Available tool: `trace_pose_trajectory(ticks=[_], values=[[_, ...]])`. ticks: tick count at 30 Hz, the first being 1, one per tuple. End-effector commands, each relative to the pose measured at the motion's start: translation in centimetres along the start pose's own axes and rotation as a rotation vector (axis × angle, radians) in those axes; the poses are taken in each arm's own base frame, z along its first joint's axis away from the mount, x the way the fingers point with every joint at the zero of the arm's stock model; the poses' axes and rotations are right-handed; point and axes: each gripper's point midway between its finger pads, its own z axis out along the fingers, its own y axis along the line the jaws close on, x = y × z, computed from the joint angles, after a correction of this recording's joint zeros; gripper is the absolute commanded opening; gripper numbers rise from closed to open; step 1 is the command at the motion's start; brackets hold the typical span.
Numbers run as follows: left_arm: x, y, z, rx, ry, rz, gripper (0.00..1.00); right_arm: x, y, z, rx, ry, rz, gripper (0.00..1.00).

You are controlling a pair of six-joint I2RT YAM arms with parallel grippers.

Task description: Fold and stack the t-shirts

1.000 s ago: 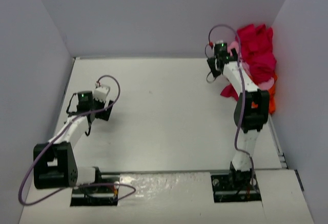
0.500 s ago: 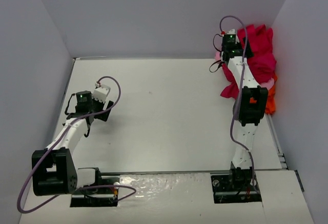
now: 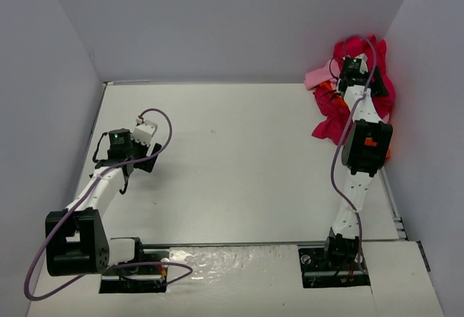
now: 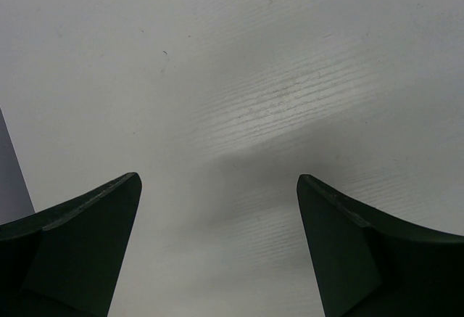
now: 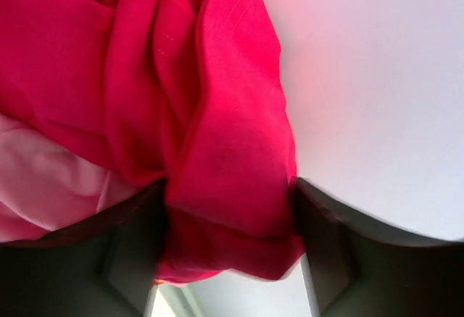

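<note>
The t-shirts lie in a crumpled pile in the far right corner, against the walls. The crimson-red t-shirt (image 3: 378, 85) is on top, a light pink one (image 3: 317, 77) pokes out at the left, and a darker red fold (image 3: 330, 122) hangs toward the table. My right gripper (image 3: 354, 63) reaches into the pile. In the right wrist view a thick fold of the crimson-red t-shirt (image 5: 217, 150) fills the gap of my right gripper (image 5: 228, 252) and touches both fingers, with pink cloth (image 5: 43, 179) at the left. My left gripper (image 4: 217, 252) is open over bare table.
White walls close in the table on the left, back and right. The left arm (image 3: 109, 179) hovers over the white tabletop (image 3: 232, 157) at the left. The right arm's elbow (image 3: 366, 146) stands beside the right wall.
The right arm has stretched farther back and right into the pile, and its jaws have narrowed onto a crimson fold. The left arm has barely moved.
</note>
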Motion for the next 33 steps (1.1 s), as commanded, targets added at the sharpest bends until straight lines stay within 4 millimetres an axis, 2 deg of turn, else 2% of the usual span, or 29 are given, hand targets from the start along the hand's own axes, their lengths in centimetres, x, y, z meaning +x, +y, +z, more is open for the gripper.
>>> trace_pose_trajectory(ticks=[1,2,3,7,11,13,15,16,17,19,20,22,24,25,27,30,31,33], values=[[-3.2,0.9,-0.3,-0.018,-0.078,0.006,0.87,-1.2,-4.6,-1.8,0.107,-0.028,0.052,0.41],[-3.2,0.9,-0.2,-0.019,-0.08,0.006,0.87,-1.2,-4.5,-1.7,0.099,-0.033,0.05,0.06],[-3.1,0.9,-0.1,-0.018,-0.08,0.003,0.87,-1.1,-4.6,-1.8,0.099,-0.037,0.055,0.0],[-3.1,0.7,0.1,-0.013,-0.078,-0.001,0.86,-1.4,-5.0,-2.4,0.081,-0.068,0.092,0.0],[-3.3,0.7,0.3,-0.011,-0.074,-0.001,0.86,-3.8,-8.0,-5.4,0.08,-0.168,0.197,0.0],[-3.5,0.9,0.3,-0.023,-0.075,-0.01,0.87,-5.7,-10.3,-8.0,0.065,-0.269,0.305,0.0],[-3.6,1.2,0.3,-0.043,-0.079,-0.017,0.87,-7.4,-11.5,-11.0,-0.004,-0.4,0.409,0.0],[-3.6,1.3,0.4,-0.048,-0.08,-0.019,0.87,-8.6,-12.6,-13.4,-0.064,-0.497,0.468,0.0],[-3.7,1.3,0.4,-0.048,-0.081,-0.019,0.87,-10.0,-14.1,-16.8,-0.153,-0.63,0.53,0.0],[-3.8,1.2,0.4,-0.046,-0.075,-0.02,0.87,-11.8,-14.2,-22.3,-0.338,-0.815,0.565,0.0],[-3.9,1.4,0.5,-0.05,-0.073,-0.023,0.87,-12.2,-13.6,-24.9,-0.425,-0.855,0.547,0.01],[-4.0,1.3,0.4,-0.05,-0.074,-0.025,0.86,-12.8,-9.5,-29.3,-0.702,-0.927,0.442,0.01],[-4.2,1.1,0.4,-0.047,-0.074,-0.023,0.86,-11.9,-5.2,-34.0,-0.948,-1.004,0.321,0.02],[-4.3,1.2,0.3,-0.048,-0.073,-0.027,0.86,-11.2,-3.4,-35.5,-1.031,-1.008,0.285,0.03],[-4.4,1.2,0.1,-0.05,-0.074,-0.034,0.87,-9.3,0.2,-38.7,-1.211,-1.007,0.199,0.03],[-4.4,1.1,-0.2,-0.051,-0.082,-0.033,0.87,-5.7,3.9,-43.3,-1.426,-1.012,0.01,0.03],[-4.3,1.0,-0.3,-0.051,-0.083,-0.03,0.86,-4.1,5.0,-45.2,-1.495,-1.029,-0.076,0.05],[-4.0,0.9,-0.4,-0.052,-0.078,-0.024,0.86,-1.1,5.6,-48.1,-1.577,-1.071,-0.204,0.05]])
